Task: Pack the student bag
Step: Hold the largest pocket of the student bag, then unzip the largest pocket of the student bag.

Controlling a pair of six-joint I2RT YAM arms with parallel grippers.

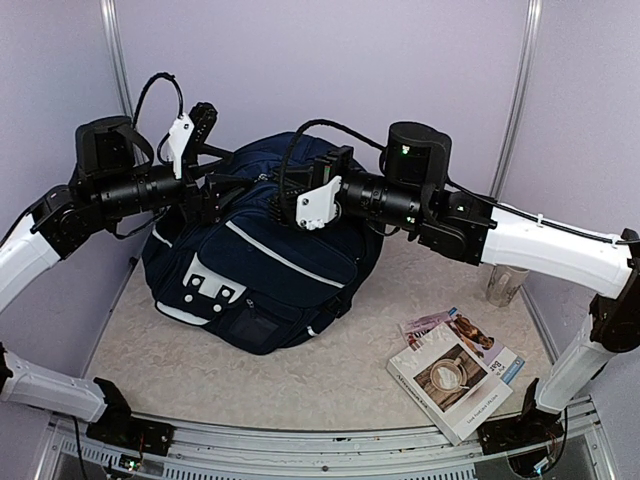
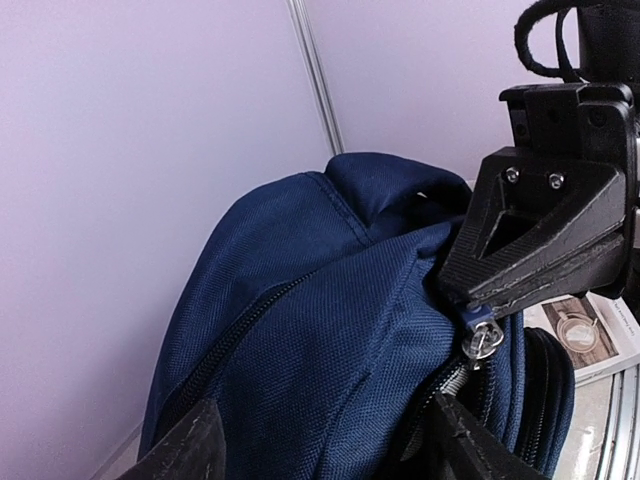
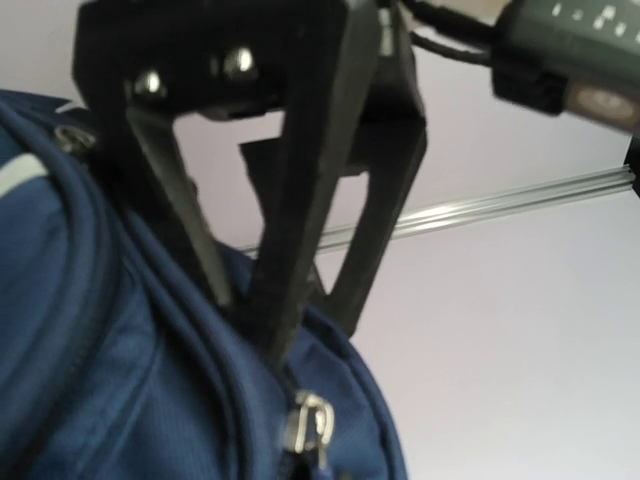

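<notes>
we see the navy student bag (image 1: 275, 275), white patch (image 1: 213, 289) only from above, zipper pull (image 3: 310, 425) wrist-side and from above, left gripper (image 2: 325, 420) spread, right gripper (image 3: 272, 335) pinched together

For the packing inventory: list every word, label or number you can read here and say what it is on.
No text can be read for certain.
Book with the coffee-cup cover: print on cover and spine, too small to read.
Booklet behind it: lettering too small.
Navy backpack: white patch bears slots only, no lettering visible.
</notes>
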